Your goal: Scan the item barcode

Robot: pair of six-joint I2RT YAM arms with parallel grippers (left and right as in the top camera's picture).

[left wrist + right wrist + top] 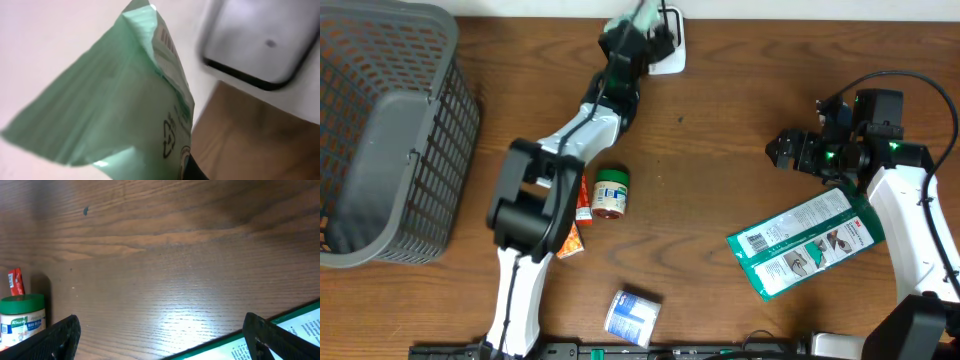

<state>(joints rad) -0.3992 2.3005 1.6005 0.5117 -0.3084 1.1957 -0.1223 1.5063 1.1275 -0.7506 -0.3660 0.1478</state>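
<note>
A pale green pouch [125, 110] fills the left wrist view, with my left gripper [165, 172] shut on its lower part. A strip of barcode [167, 42] shows near the pouch's top edge. Beyond it stands the white scanner [255, 40] with its dark rim. From overhead, the left gripper [638, 30] holds the pouch [625, 22] at the table's far edge, right beside the scanner [670, 50]. My right gripper [785, 150] hovers open over bare wood at the right, nothing between its fingers [55, 340].
A large green printed packet [805, 243] lies under the right arm, its corner in the right wrist view [300, 330]. A green-lidded jar [611, 193], a red-orange packet [578, 215] and a blue-white can [633, 316] lie mid-table. A grey basket [380, 140] stands at the left.
</note>
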